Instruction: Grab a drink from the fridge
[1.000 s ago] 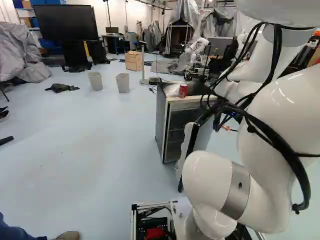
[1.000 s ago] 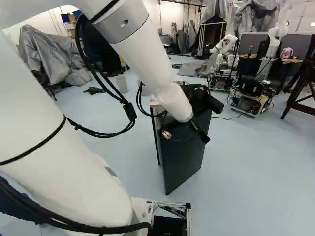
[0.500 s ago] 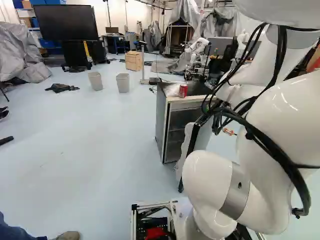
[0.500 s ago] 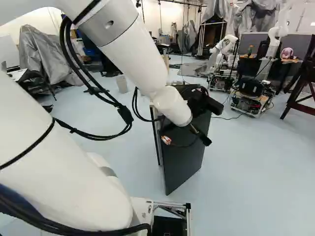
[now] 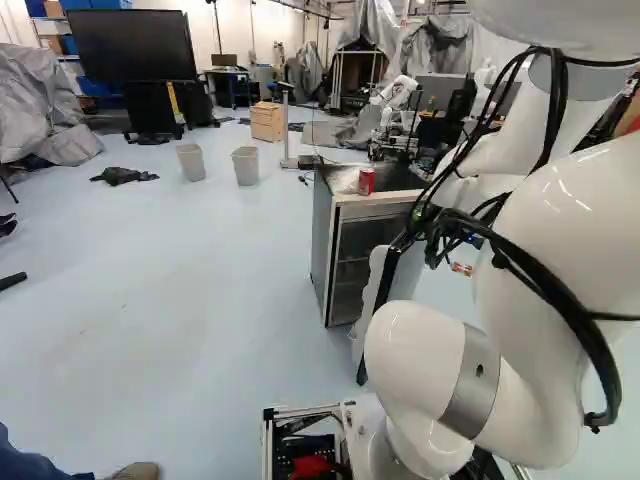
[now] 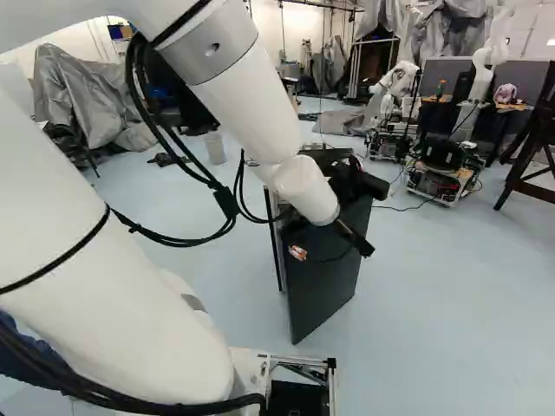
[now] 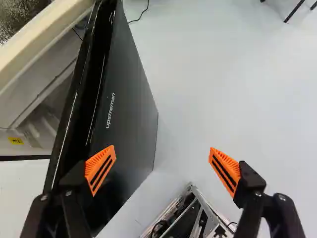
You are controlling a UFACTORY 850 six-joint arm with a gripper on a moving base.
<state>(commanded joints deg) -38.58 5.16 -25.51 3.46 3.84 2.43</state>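
Gripper (image 6: 332, 250): fingers spread wide apart, orange pads (image 7: 100, 169) facing each other across a broad gap. In the wrist view one finger overlaps the dark outer face of the fridge door (image 7: 126, 119), near its black edge; the other shows against pale floor (image 7: 218, 89). Contact between finger and door: cannot tell. Fridge (image 5: 322, 250) right of centre in the left base view, door standing open, shelves visible inside behind the dark opening; any drink on them cannot be made out. One drink located: red can (image 5: 366, 181), upright on the fridge top near its front edge, upper right of the left base view, with a crumpled shiny sheet (image 5: 345, 180) just beside it. Arm (image 6: 260, 113) reaches from the upper left to the centre of the right base view, its end above the open door. Part of a metal frame (image 7: 200, 206) shows in the wrist view, seen between the fingers and lower down. Surroundings, left base view: two grey bins (image 5: 191, 162) (image 5: 245, 166) and a large black screen (image 5: 130, 45), upper left; wooden box (image 5: 267, 121), upper centre. Another robot (image 6: 399, 80), upper right of the right base view.
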